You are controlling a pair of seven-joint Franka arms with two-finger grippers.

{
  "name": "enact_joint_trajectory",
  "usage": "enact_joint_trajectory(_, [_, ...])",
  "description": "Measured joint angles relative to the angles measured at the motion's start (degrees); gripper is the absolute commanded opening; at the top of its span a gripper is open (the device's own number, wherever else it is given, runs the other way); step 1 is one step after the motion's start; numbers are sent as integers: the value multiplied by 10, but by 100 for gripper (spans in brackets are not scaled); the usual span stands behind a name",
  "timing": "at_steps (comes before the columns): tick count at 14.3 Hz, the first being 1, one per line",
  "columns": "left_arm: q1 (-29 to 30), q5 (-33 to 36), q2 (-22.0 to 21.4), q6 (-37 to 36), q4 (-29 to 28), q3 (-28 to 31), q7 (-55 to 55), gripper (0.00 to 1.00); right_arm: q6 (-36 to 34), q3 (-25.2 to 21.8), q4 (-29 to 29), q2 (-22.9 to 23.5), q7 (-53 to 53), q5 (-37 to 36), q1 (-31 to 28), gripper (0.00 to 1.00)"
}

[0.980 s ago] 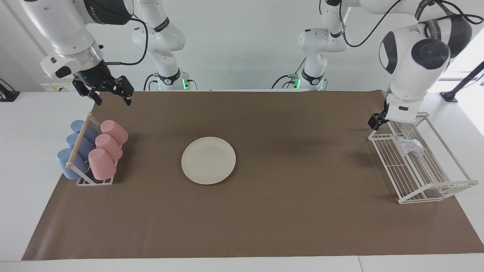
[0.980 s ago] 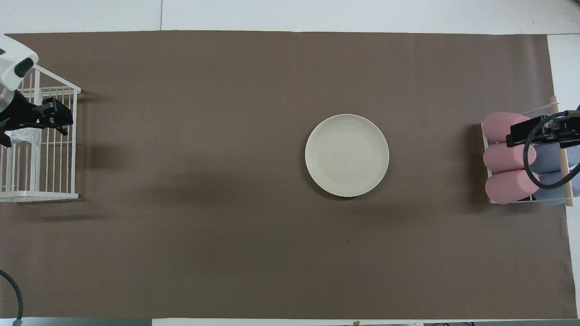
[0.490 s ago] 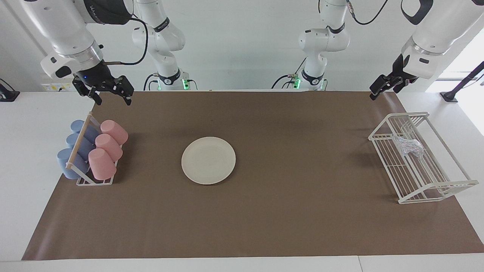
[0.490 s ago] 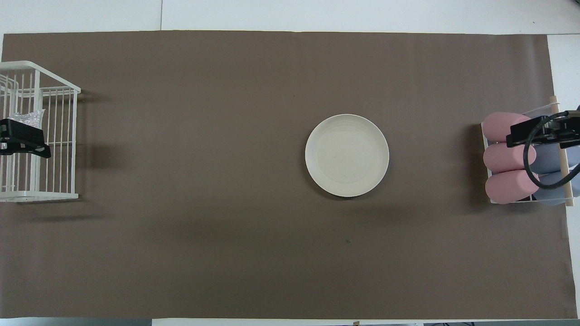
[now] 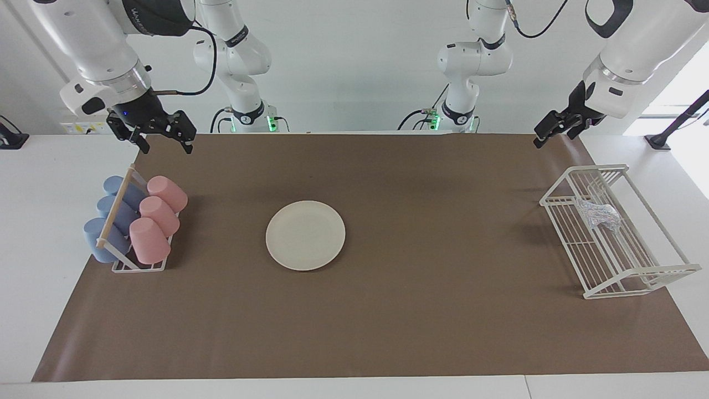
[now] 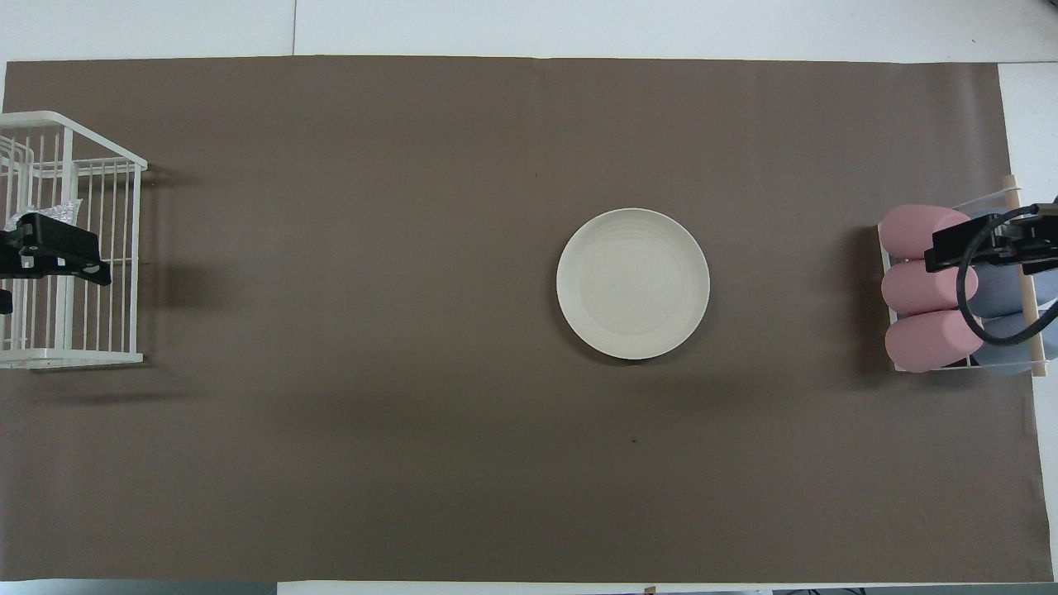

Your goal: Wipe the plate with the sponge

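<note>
A brown mat (image 5: 388, 310) is covering most of the white tabletop (image 5: 39, 183), with a plain white wall rising at the robots' end. I am seeing the plate (image 5: 305, 235) lying flat on the mat, a little off the middle toward the right arm's end, with nothing on it. The sponge (image 5: 598, 214) is sitting inside the white wire rack (image 5: 609, 260) at the left arm's end of the mat (its wrinkly surface is showing through the wires). I am holding the left gripper (image 5: 548, 132) up in the air over the rack at that end; its fingers are standing apart and gripping nothing. The right gripper (image 5: 164, 145) is hanging above the middle of the mat's other end, fingers spread and empty, just above the cup rack (image 5: 138, 266), where pink cups (image 5: 160, 215) and blue cups (image 5: 111, 221) are lying on their sides.
</note>
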Motion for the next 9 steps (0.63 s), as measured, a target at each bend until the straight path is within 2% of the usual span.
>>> enact_joint_trajectory(9, [0,-12,14,12,23,-4,0,100,0,0,0,0,0,0,0,100])
